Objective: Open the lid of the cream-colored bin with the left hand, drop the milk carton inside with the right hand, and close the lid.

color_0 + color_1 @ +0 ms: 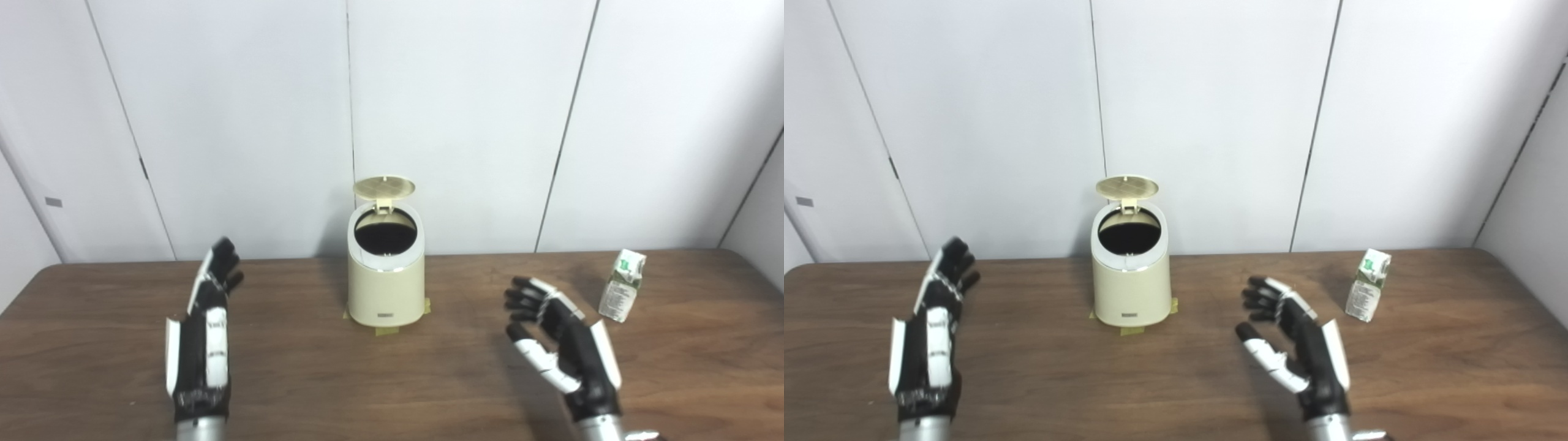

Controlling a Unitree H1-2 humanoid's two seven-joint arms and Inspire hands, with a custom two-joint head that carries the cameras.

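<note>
Near the desk's (122,294) far edge, at its middle, the cream-colored bin (386,288) sits taped down with its lid (384,187) tipped up, so the mouth is free for a drop. Toward the far right corner stands the milk carton (623,285), untouched. Both the left robot hand (205,331) and right robot hand (560,343) hover empty with fingers spread, the bin between them.

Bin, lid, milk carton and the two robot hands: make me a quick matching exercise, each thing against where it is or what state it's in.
Things:
1. lid
2. milk carton
3. left robot hand
4. bin

States or places:
A. standing on the table, right of the right robot hand
B. flipped up
C. taped at its base, mid-table
D. open, holding nothing, left of the bin

Pairs: 1-B, 2-A, 3-D, 4-C
</note>
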